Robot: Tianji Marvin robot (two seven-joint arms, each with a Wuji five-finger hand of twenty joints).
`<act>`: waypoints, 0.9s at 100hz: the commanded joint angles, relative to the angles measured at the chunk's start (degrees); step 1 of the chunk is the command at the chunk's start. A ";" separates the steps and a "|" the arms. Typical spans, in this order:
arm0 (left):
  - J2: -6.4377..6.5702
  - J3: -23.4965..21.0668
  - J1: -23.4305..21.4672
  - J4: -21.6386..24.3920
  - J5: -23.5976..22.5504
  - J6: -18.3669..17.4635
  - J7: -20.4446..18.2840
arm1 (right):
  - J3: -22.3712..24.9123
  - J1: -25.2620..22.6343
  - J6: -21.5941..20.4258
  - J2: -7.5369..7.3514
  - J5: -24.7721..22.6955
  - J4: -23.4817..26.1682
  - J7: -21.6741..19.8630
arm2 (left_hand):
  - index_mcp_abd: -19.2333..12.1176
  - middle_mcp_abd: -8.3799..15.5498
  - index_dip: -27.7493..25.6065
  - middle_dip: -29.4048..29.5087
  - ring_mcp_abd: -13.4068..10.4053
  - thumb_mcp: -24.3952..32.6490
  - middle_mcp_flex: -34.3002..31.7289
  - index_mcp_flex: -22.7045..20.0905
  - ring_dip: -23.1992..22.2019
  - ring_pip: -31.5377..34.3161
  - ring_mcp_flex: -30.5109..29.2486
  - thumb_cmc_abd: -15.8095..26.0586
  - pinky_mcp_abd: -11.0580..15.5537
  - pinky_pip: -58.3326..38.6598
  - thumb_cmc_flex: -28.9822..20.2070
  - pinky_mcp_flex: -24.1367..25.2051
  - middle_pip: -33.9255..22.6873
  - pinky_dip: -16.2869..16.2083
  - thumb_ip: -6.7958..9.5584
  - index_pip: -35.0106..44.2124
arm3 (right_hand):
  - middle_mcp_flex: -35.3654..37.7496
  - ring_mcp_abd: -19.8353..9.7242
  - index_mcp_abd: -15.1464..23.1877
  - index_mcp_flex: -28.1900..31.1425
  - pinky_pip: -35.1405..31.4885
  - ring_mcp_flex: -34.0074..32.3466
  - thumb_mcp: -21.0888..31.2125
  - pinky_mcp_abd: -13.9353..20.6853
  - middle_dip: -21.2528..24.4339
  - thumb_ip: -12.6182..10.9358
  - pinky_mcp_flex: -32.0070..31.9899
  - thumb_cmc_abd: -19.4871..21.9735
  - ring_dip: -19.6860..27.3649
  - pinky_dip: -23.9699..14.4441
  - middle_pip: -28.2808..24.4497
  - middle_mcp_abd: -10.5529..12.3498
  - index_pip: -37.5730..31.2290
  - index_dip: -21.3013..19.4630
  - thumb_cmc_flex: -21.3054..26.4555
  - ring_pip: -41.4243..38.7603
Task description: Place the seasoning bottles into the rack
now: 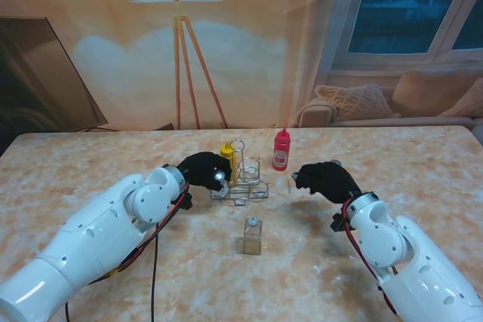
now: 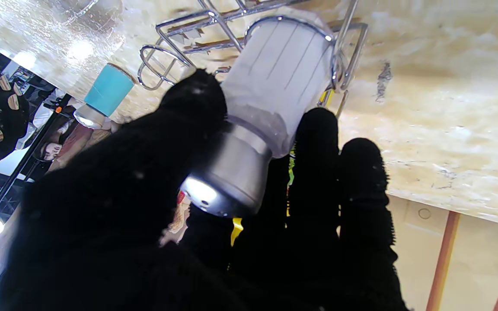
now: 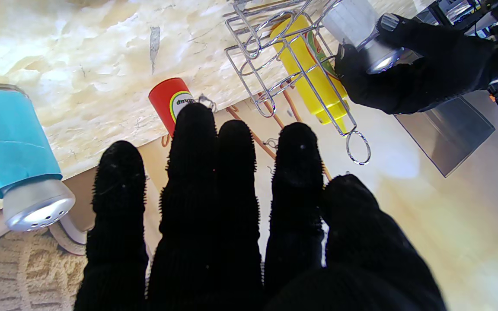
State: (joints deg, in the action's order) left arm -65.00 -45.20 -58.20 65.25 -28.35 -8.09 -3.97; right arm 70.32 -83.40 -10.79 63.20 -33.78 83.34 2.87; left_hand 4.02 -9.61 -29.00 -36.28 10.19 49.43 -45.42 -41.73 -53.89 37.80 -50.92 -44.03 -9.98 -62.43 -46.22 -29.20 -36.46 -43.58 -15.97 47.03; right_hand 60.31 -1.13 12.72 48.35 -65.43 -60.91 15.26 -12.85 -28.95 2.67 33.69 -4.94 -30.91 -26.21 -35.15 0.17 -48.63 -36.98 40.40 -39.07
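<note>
The wire rack [image 1: 243, 181] stands mid-table with a yellow bottle [image 1: 226, 151] in one of its slots. My left hand [image 1: 202, 169] is opening around a white shaker with a silver cap [image 2: 270, 82]; the shaker is tilted, and its base sits inside a rack ring [image 2: 339, 56]. A red bottle [image 1: 281, 150] stands just right of the rack. A clear shaker [image 1: 252, 235] stands nearer to me. My right hand [image 1: 326, 179] is open with nothing in it, right of the rack. A teal shaker [image 3: 13, 142] stands close beside it; I cannot make that shaker out in the stand view.
The marble table [image 1: 423, 164] runs wide to both sides. A floor lamp [image 1: 179, 43] and a sofa [image 1: 392, 103] stand beyond the far edge.
</note>
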 commanded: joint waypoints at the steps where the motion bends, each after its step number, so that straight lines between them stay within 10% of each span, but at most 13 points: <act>1: -0.29 -0.19 -0.42 0.15 0.03 0.21 -0.96 | -0.15 -0.52 -0.22 0.25 -0.12 0.21 -0.81 | 2.61 -0.13 -0.65 2.37 -0.54 4.83 3.39 1.58 1.68 -1.91 2.58 2.49 -0.21 1.08 3.52 1.89 1.47 1.36 1.65 -3.96 | 1.53 -0.82 0.92 0.20 -1.26 -1.23 0.82 -0.22 -2.02 1.57 0.05 -1.28 -1.54 -0.16 -0.81 0.72 -1.05 0.26 0.22 -0.87; 12: -0.26 -0.57 -0.66 0.37 -0.23 0.12 -0.66 | -0.21 -0.48 -0.20 0.24 -0.09 0.18 -0.88 | 4.41 -1.01 -0.53 3.07 0.30 7.20 5.54 2.06 2.70 -3.64 4.95 3.59 -0.66 2.67 6.86 3.85 3.10 2.25 5.77 -9.15 | 1.56 -0.87 1.01 0.14 -1.25 -1.28 1.00 -0.23 -2.01 1.63 0.09 -1.70 -1.55 -0.15 -0.81 0.75 -1.15 0.33 0.25 -0.89; 90: 0.77 -5.34 -3.79 5.85 -2.31 -1.24 -0.87 | -0.18 -0.59 -0.25 0.25 -0.07 0.29 -0.85 | 5.93 -2.91 0.34 6.14 3.20 5.72 10.59 3.22 6.31 -7.57 11.75 5.52 -2.96 7.60 10.02 9.92 8.70 5.00 5.71 -17.10 | 1.69 -0.91 1.16 0.13 -1.23 -1.43 2.75 -0.26 -2.05 2.02 0.17 -2.28 -1.60 -0.10 -0.93 0.80 -1.82 0.80 -0.52 -1.00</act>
State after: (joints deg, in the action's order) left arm -64.46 -49.92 -61.58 69.83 -30.13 -8.71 -4.02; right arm 70.26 -83.41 -10.83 63.19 -33.77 83.33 2.79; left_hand 9.31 -12.56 -28.99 -31.05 12.52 54.53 -37.61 -39.69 -48.87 31.05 -40.43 -39.43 -12.22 -55.79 -37.76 -20.42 -28.93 -39.71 -11.60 31.55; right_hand 60.31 -1.13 12.83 48.35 -65.43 -60.92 17.15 -12.85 -28.95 3.25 33.82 -6.31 -30.91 -26.21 -35.15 0.21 -49.42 -36.85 40.33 -39.08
